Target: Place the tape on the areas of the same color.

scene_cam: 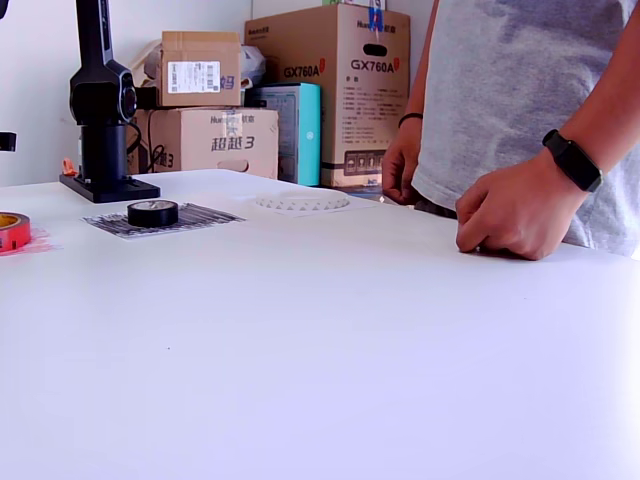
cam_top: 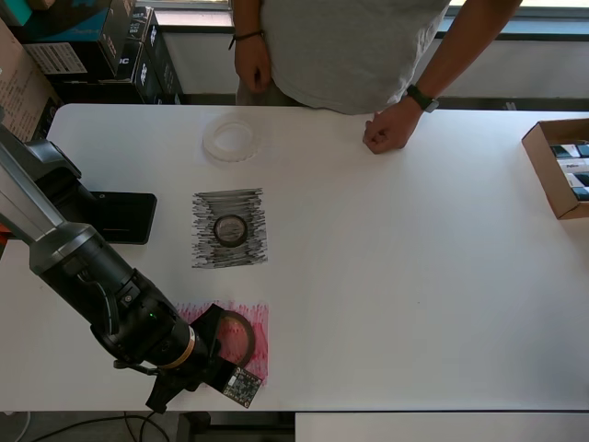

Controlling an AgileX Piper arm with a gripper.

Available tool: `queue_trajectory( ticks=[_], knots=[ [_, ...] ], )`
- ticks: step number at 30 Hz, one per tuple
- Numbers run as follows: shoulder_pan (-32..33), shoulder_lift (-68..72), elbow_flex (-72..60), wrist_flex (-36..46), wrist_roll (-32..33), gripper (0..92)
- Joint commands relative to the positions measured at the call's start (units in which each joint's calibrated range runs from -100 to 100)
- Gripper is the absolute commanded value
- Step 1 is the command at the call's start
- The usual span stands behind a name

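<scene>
The dark-red tape roll (cam_top: 248, 333) (scene_cam: 12, 230) lies flat on the red scribbled sheet (cam_top: 260, 318) near the table's front edge in the overhead view. My gripper (cam_top: 221, 343) hovers over the roll's left side, jaws apart, and covers part of it. In the exterior view nothing touches that roll. The small black roll (cam_top: 218, 230) (scene_cam: 152, 212) sits on the black scribbled sheet (cam_top: 202, 244) (scene_cam: 200, 217). The translucent white roll (cam_top: 212, 143) (scene_cam: 300, 202) lies farther back. A white sheet under it is barely discernible against the white table.
A person stands at the far edge with a fist (cam_top: 391, 129) (scene_cam: 515, 215) resting on the table. A cardboard box (cam_top: 561, 166) sits at the overhead view's right edge. The arm's black base (cam_top: 120, 216) (scene_cam: 103, 185) stands left of the black sheet. Cartons (scene_cam: 335, 90) are stacked behind the table.
</scene>
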Motion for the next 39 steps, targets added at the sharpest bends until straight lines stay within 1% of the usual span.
queue_trajectory(
  ticks=[1,2,8,11,13,16,20,28,35,39],
  knots=[
    [0.05,0.0,-0.12,0.11,-0.13,51.1],
    [0.13,-0.09,-0.12,0.11,-0.13,52.4],
    [0.6,-1.78,-1.3,0.19,-0.13,52.4],
    [0.99,-7.95,-2.3,0.7,-0.13,52.4],
    [2.73,-14.22,-2.3,0.78,-0.87,52.4],
    [6.6,-24.7,-1.57,0.78,-4.55,52.4],
    [12.99,-37.23,-1.57,0.87,-5.04,52.3],
    [25.86,-57.72,-0.21,0.7,-5.37,52.3],
    [34.38,-70.25,7.97,0.78,-8.64,52.3],
    [37.62,-76.05,13.51,0.78,-8.81,52.3]
  ],
)
